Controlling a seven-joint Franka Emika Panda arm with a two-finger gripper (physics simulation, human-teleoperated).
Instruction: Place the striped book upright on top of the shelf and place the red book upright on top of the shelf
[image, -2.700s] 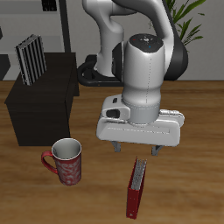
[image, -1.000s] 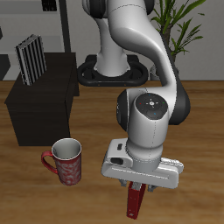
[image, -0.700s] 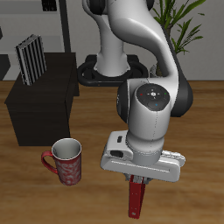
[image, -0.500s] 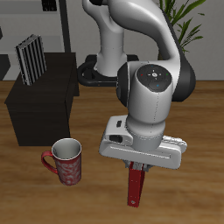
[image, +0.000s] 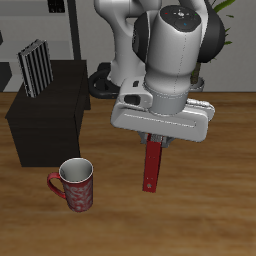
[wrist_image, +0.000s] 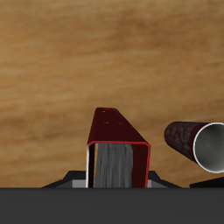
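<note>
The striped book (image: 35, 68) stands upright on top of the black shelf (image: 50, 115). Clear of the table hangs the dark red book (image: 151, 166), its upper end clamped in my gripper (image: 157, 140), which is shut on it. In the wrist view the red book (wrist_image: 118, 147) shows end-on between my fingers, its white page edges facing the camera, with the wooden table far below.
A red patterned mug (image: 75, 185) stands on the table in front of the shelf, and its open rim (wrist_image: 199, 145) also appears in the wrist view. A tall grey rack and a potted plant (image: 214, 25) stand behind the shelf and the robot's base.
My gripper came down onto the red book standing upright on the table, shut on it, and has lifted it well above the table and back toward the robot's base.
</note>
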